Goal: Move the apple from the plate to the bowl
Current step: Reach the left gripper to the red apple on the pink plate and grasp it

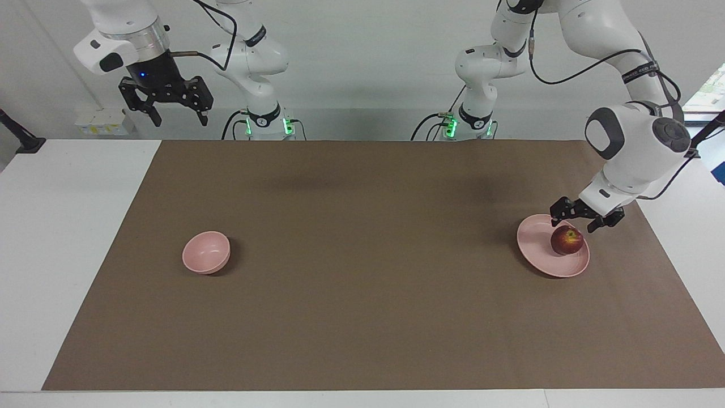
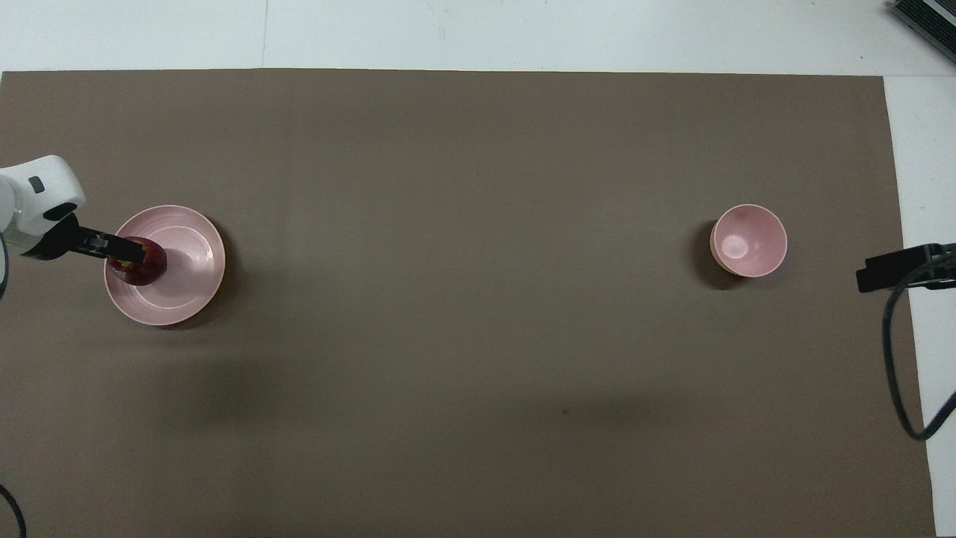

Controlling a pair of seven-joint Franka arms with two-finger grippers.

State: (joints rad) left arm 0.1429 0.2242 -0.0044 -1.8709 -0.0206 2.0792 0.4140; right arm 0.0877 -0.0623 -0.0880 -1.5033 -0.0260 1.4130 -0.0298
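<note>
Left pincer [image 1: 585, 219] hangs spread wide just above the apple [image 1: 566, 240] on the plate [image 1: 535, 245]; an off-centre squeeze could roll it away. Right pincer [image 1: 177, 113] waits, spread too.

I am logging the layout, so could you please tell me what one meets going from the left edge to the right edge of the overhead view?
Left gripper → plate → bowl → right gripper. The apple overlaps the gripper and plate, so I leave it out.
</note>
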